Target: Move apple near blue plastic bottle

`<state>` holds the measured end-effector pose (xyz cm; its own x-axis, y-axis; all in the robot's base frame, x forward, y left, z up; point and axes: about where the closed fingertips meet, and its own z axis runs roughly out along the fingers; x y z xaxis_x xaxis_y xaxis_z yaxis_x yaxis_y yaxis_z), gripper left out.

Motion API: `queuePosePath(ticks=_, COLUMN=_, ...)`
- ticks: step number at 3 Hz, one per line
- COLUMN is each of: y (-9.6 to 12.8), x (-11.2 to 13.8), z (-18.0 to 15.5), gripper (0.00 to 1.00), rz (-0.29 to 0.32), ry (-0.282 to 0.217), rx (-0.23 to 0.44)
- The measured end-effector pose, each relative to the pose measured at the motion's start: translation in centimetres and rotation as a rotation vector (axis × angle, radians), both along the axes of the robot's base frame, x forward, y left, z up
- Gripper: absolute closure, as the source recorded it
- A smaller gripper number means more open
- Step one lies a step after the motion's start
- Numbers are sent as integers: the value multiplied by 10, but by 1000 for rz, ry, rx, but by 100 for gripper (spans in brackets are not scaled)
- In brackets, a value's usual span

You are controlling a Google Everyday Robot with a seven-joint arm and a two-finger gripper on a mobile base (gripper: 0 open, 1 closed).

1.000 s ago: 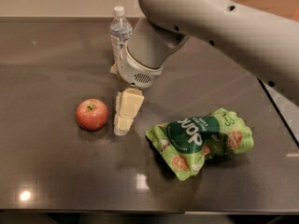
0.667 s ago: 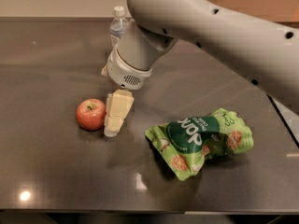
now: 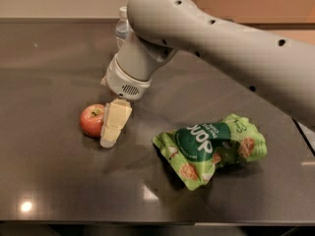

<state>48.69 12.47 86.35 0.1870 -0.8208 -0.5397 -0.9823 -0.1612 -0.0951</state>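
Now: small round red apple (image 3: 92, 120) on dark tabletop (image 3: 49, 73), touching cream claw (image 3: 112, 132); open or closed, cannot tell. Clear blue-labelled plastic bottle (image 3: 123, 26) behind arm, apart. Apple likely firm, smooth, prone to roll; grip across widest middle.

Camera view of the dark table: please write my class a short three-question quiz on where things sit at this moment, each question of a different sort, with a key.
1. True or false: the apple lies apart from the blue plastic bottle, not touching it.
2. Where is the gripper? A) close beside the apple, on its picture-right side; B) up at the bottle's cap; C) off the table's front edge.
3. Fill in: in the picture, the green snack bag lies to the ____ of the apple.

Key: 1 true; 2 A; 3 right.
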Motion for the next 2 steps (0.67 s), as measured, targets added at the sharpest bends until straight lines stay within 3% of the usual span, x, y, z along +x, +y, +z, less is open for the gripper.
queuePosePath(ticks=2, y=11, x=1, z=-9, gripper=41, rz=-4, ry=46, rx=23)
